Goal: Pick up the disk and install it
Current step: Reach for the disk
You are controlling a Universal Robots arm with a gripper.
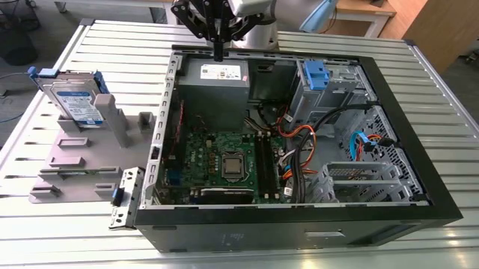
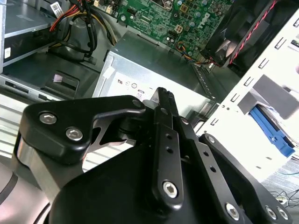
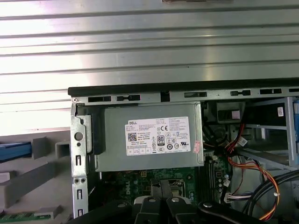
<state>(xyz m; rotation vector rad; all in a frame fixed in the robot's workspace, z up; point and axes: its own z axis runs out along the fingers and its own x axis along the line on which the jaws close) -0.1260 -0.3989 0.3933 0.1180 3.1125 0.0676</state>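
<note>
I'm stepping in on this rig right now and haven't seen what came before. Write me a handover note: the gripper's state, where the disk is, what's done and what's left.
The gripper is shut and holds nothing. It hangs over the grey metal power-supply box inside the open black computer case.
The flat silver metal hard drive with a white-and-blue label and a blue rail frame stands on edge in the grey plastic holder. That is outside the case, at the exterior view's left, well apart from the gripper.
Done: nothing that shows.
Left: the hard drive is neither picked up nor installed.
</note>
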